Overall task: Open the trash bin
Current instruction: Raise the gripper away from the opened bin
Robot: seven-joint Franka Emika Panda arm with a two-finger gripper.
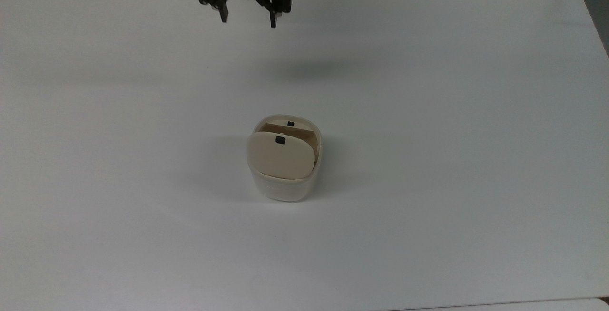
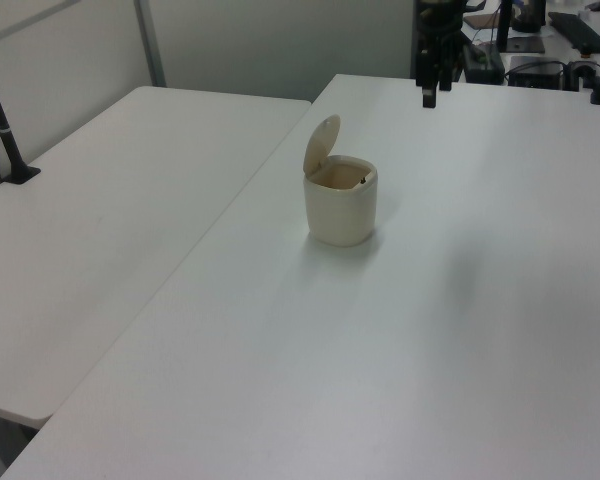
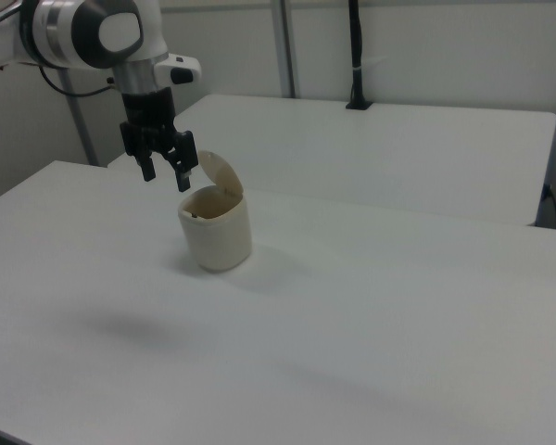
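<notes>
Bright, even overhead light is washing across the white surface (image 1: pixel 428 111); soft shadows are pooling around the trash bin (image 1: pixel 284 161), another smudging just beyond it.

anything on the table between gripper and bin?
Nothing. In the top view, bare white table runs from the open gripper down to the trash bin, whose lid stands raised.

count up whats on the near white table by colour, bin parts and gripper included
cream-white: 1, the rounded-square plastic trash bin body
beige: 1, its flat hinged lid, standing open
black: 3, the small square button at the rim, another on the raised lid and the open two-finger gripper above the table
total: 5
</notes>
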